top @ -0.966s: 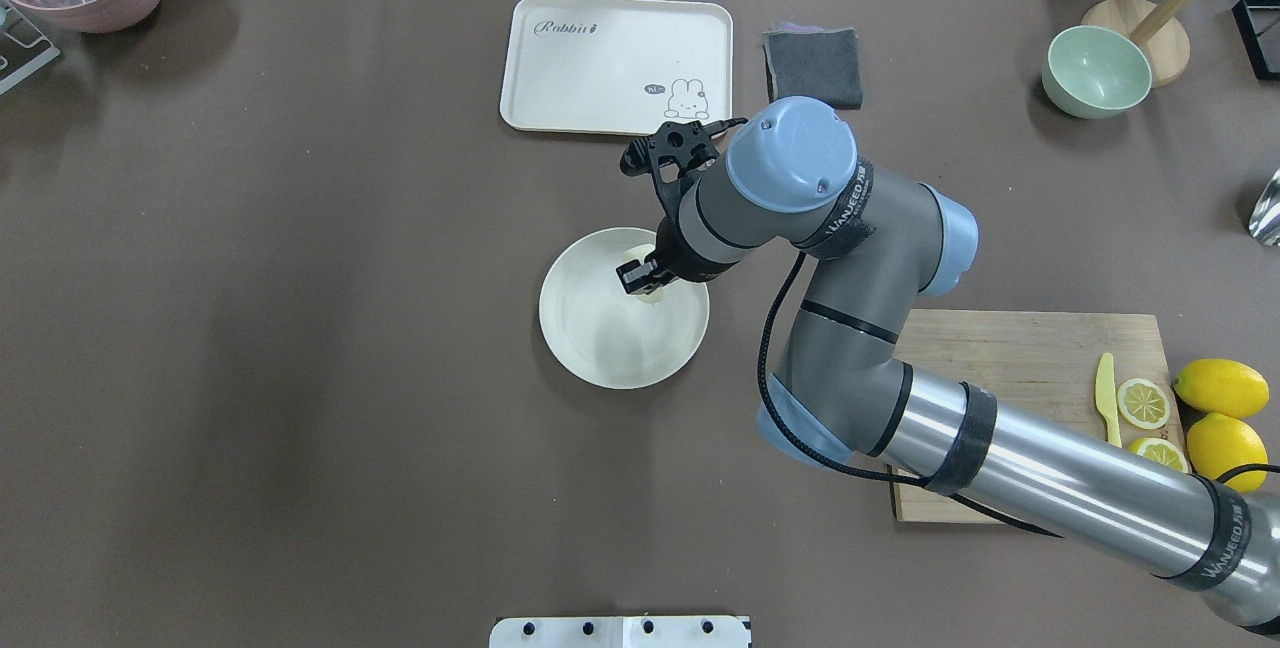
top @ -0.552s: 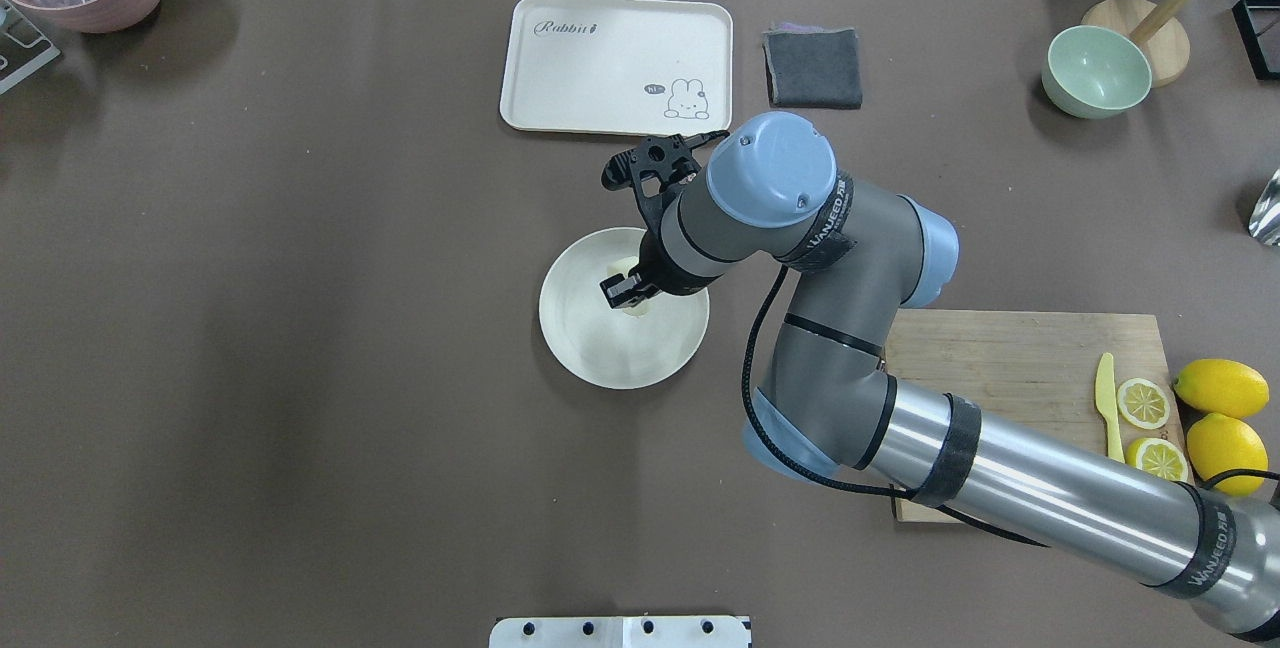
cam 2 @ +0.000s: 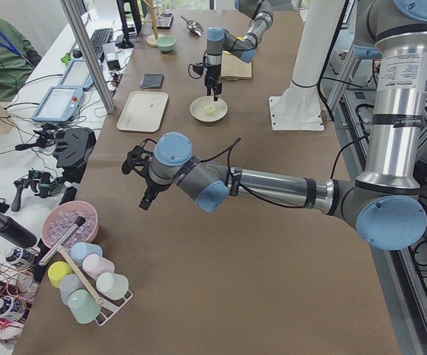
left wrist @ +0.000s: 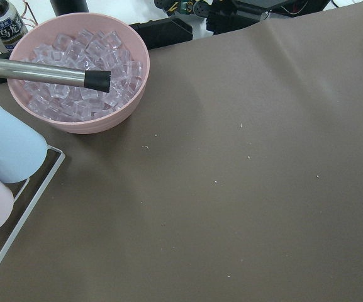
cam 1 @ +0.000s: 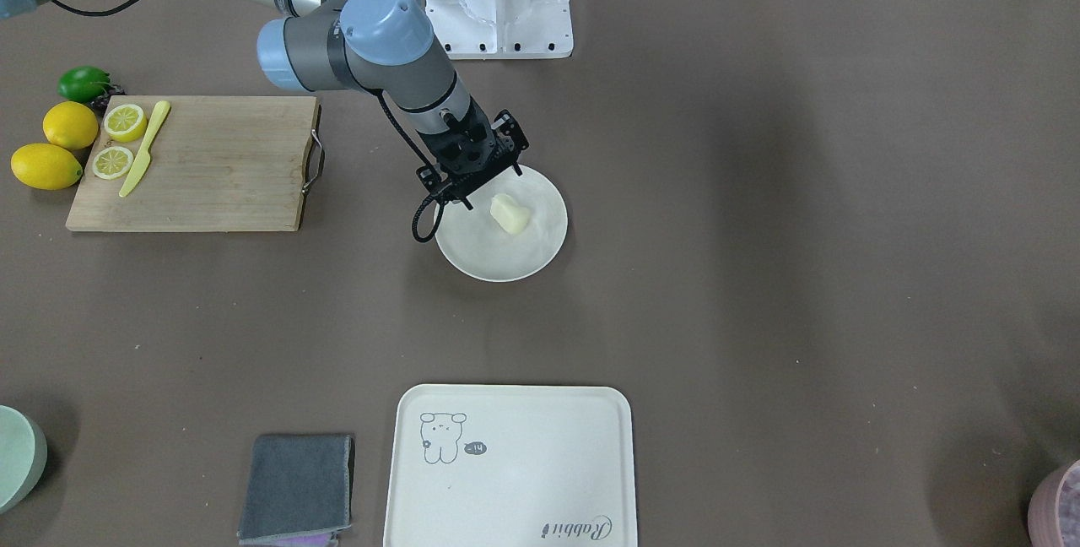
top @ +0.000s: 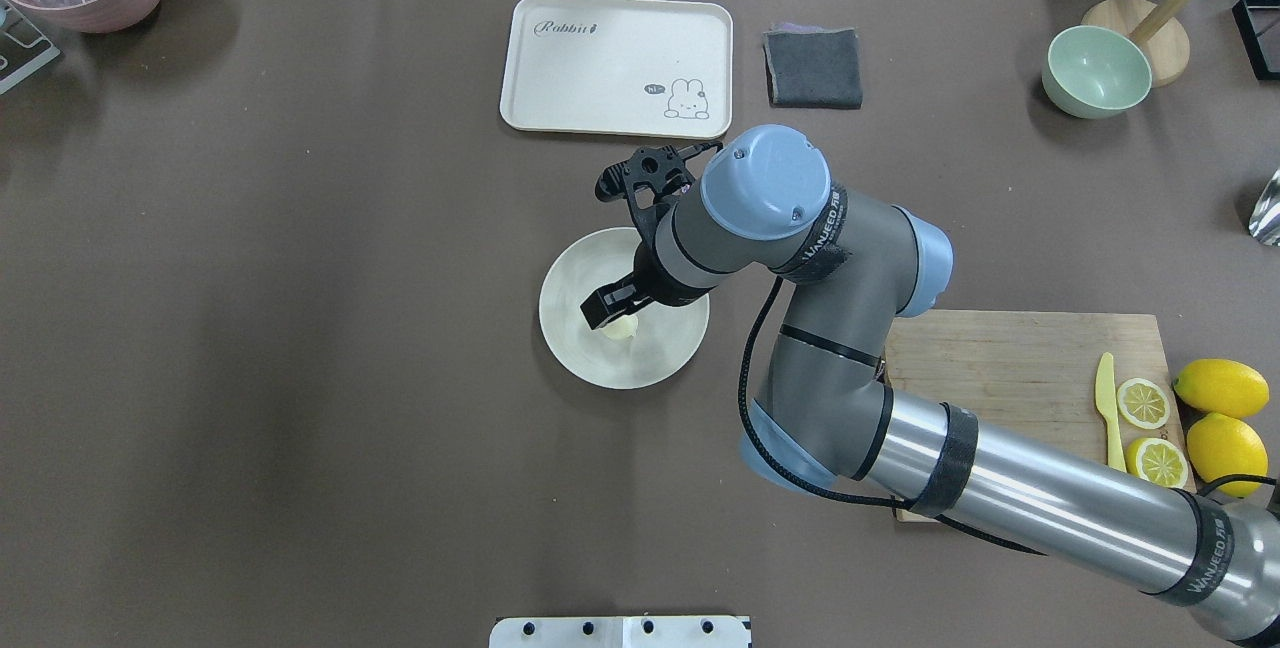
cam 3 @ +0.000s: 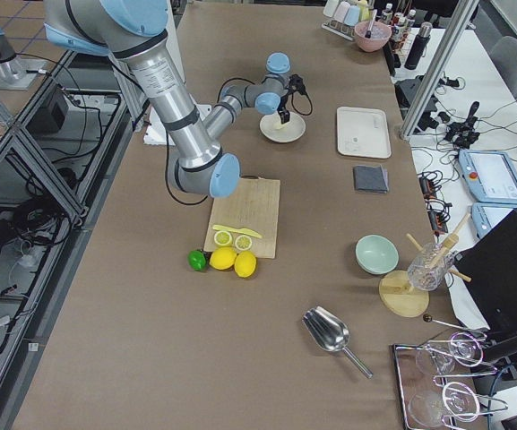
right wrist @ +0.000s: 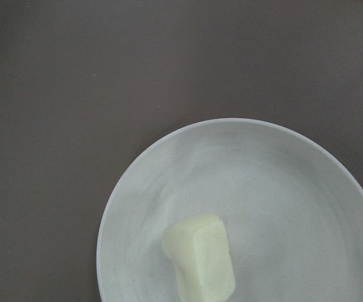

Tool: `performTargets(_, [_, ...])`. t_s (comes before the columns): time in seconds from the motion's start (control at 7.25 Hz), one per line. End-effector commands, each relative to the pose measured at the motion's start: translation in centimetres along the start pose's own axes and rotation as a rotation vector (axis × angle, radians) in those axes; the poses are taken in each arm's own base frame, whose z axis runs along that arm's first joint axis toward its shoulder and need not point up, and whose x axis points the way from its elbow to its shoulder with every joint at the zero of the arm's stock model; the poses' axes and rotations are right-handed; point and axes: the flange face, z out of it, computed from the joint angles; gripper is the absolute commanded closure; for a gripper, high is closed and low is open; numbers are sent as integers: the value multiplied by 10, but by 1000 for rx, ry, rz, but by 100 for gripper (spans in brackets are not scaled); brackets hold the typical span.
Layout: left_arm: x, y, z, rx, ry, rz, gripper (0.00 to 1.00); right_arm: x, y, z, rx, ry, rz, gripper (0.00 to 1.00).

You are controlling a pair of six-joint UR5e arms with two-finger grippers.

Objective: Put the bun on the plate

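Observation:
The bun [cam 1: 510,213], a small pale cream lump, lies on the round off-white plate [cam 1: 506,264] mid-table, a little off its centre. In the right wrist view the bun [right wrist: 200,258] rests free on the plate [right wrist: 282,189] with no finger touching it. My right gripper [cam 1: 490,186] hovers over the middle of the plate, open, just clear of the bun. From overhead one black finger [top: 600,308] hangs beside the bun [top: 622,329]. My left gripper [cam 2: 145,196] shows only in the exterior left view, far from the plate; I cannot tell its state.
A cream tray [top: 615,63] and a grey cloth [top: 813,68] lie beyond the plate. A wooden board [top: 1020,368] with lemon slices, a yellow knife and lemons sits at the right. A green bowl [top: 1096,71] is far right, a pink ice bowl [left wrist: 77,69] far left.
The right gripper carried the bun across the plate toward the robot and let it go. The bun now lies free on the plate.

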Motion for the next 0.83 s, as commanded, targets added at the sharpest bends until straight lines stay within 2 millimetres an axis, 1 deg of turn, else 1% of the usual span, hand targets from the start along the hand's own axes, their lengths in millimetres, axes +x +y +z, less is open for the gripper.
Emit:
performTargets(0.0, [0, 0, 0, 1, -1, 0, 2, -5, -3, -4, 8, -7, -2, 0])
performTargets(0.14, [-2, 1, 0, -1, -3, -4, 2, -6, -6, -8, 17, -10, -1, 0])
performTargets(0.28, [-2, 1, -2, -3, -2, -7, 2, 8, -19, -21, 43, 3, 10, 0])
performTargets(0.41, [-9, 1, -7, -1, -13, -27, 2, 29, -32, -41, 114, 9, 9, 0])
performTargets(0.55, [-27, 3, -18, -21, -42, -99, 2, 51, -52, -67, 178, 12, 23, 0])
performTargets(0.69, [-40, -4, -33, -23, -69, -152, 2, 87, -58, -79, 185, 41, 68, 0])
